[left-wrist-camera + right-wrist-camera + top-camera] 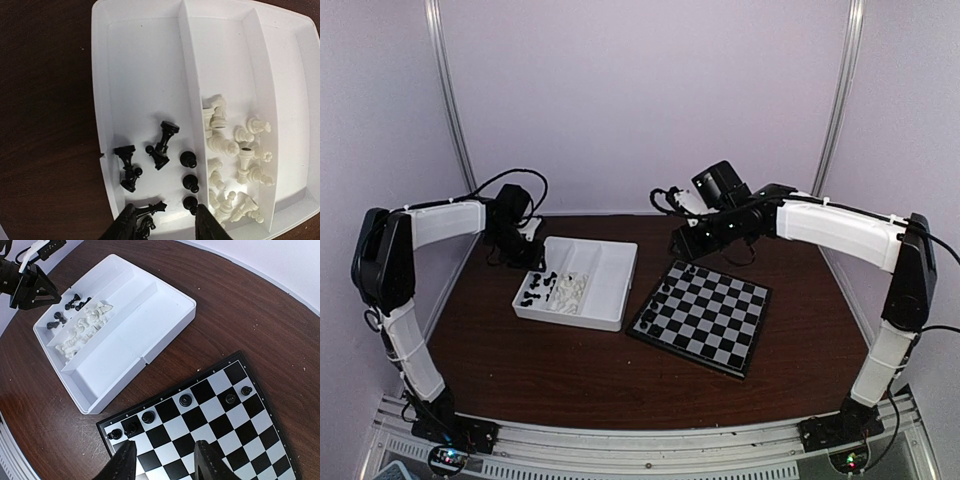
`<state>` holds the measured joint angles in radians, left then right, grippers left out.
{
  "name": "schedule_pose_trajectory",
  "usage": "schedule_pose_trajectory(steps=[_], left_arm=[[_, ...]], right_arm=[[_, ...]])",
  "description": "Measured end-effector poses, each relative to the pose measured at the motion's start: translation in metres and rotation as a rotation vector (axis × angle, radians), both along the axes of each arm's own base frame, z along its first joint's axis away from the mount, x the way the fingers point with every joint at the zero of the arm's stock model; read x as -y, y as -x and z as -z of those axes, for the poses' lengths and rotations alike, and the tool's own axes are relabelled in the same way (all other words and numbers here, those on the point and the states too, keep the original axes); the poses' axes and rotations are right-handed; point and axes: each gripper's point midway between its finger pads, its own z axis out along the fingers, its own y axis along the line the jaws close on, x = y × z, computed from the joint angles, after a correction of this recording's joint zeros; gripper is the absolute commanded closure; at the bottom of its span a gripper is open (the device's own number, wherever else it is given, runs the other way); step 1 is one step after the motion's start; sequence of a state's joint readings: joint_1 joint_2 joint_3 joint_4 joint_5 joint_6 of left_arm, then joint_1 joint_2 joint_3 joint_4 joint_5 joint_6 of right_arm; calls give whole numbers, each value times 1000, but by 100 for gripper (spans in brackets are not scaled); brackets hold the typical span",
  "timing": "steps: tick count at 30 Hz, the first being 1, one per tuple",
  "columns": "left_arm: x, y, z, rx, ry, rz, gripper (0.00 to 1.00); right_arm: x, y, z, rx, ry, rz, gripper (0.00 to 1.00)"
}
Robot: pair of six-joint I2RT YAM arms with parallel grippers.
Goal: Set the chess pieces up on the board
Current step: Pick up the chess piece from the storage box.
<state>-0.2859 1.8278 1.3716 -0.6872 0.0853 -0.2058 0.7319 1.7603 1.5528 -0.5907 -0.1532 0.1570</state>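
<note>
The board (pixel 705 320) lies right of centre, with several black chess pieces (pixel 185 400) standing along its left edge. More black pieces (pixel 165 142) lie in the left compartment of the white tray (pixel 140 75), and white ones (pixel 235 155) are heaped in the middle compartment. My left gripper (pixel 165 225) hangs low over the black pieces, jaws apart. A toppled black piece (pixel 150 207) lies below its left finger (pixel 125 225). My right gripper (pixel 165 460) hovers open above the board's far left corner with nothing between its fingers.
The tray (pixel 610 270) sits just left of the board, its right compartment (pixel 130 335) bare. Brown tabletop (pixel 570 370) spreads in front of both. The left arm's gripper (pixel 30 285) shows at the tray's far end. Pale walls enclose the table.
</note>
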Motion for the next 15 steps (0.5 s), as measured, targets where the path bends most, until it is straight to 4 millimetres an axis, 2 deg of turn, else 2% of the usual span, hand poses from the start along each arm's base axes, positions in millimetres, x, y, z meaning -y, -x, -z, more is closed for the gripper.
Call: schedule_pose_trajectory(steps=[2, 7, 11, 15], left_arm=[[3, -5, 1, -6, 3, 18, 72], [8, -22, 4, -9, -22, 58, 75], [10, -35, 22, -33, -48, 82, 75], [9, -32, 40, -81, -68, 99, 73]], right_arm=[[0, 1, 1, -2, -3, 1, 58], [2, 4, 10, -16, 3, 1, 58], [2, 4, 9, -12, -1, 1, 58], [1, 3, 8, -8, -3, 1, 58]])
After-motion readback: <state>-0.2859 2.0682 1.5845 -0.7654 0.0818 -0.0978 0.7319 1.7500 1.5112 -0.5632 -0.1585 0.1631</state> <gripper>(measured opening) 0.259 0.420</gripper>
